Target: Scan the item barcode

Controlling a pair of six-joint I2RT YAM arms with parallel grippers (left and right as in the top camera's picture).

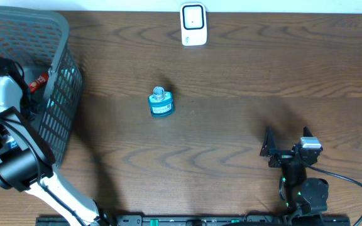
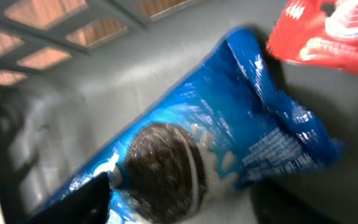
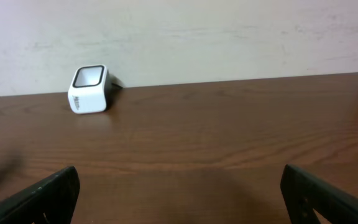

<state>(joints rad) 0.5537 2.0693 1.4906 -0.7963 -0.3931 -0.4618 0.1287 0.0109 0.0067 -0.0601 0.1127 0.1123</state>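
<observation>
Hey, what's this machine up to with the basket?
The left arm is reaching down into the grey basket at the table's left end. Its camera is right up against a blue cookie packet lying in the basket, with a red packet next to it; whether the fingers have gripped anything is unclear. The right gripper sits open and empty near the front edge. A small blue bottle stands mid-table. The white barcode scanner sits at the far edge, nothing held up to it.

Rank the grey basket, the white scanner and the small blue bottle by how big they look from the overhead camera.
1. grey basket: by far the largest, though partly cut off at the picture's edge.
2. white scanner: slightly larger than the bottle.
3. blue bottle: smallest, but close to the scanner, so that order is not firm.
</observation>
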